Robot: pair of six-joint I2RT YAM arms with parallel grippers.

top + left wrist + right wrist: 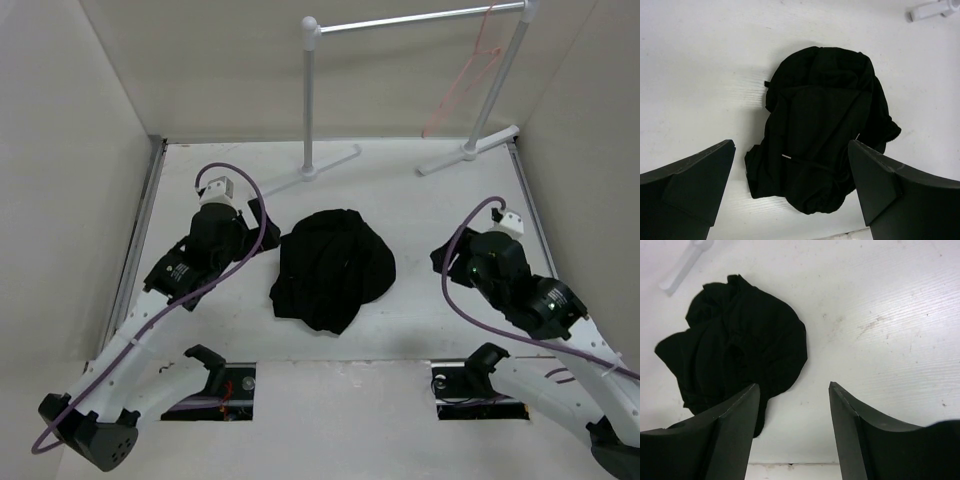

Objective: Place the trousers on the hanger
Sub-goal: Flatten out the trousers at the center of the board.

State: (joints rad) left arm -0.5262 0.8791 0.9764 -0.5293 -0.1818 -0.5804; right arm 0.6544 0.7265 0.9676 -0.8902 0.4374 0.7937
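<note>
Trousers [333,268] bunched in a heap mid-frame on table [420,320], between the arms. Hanger [460,95] hangs on rack [400,22], upper right. Left gripper [791,145] fingers wide; right gripper [794,385] fingers parted. Neither holds anything.

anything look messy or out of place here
The trousers lie bunched in a crumpled heap in the middle of the table, and their legs can't be told apart. The hanger seems to hang tilted near the right end of the rack. Nothing looks spilled or damaged.
</note>
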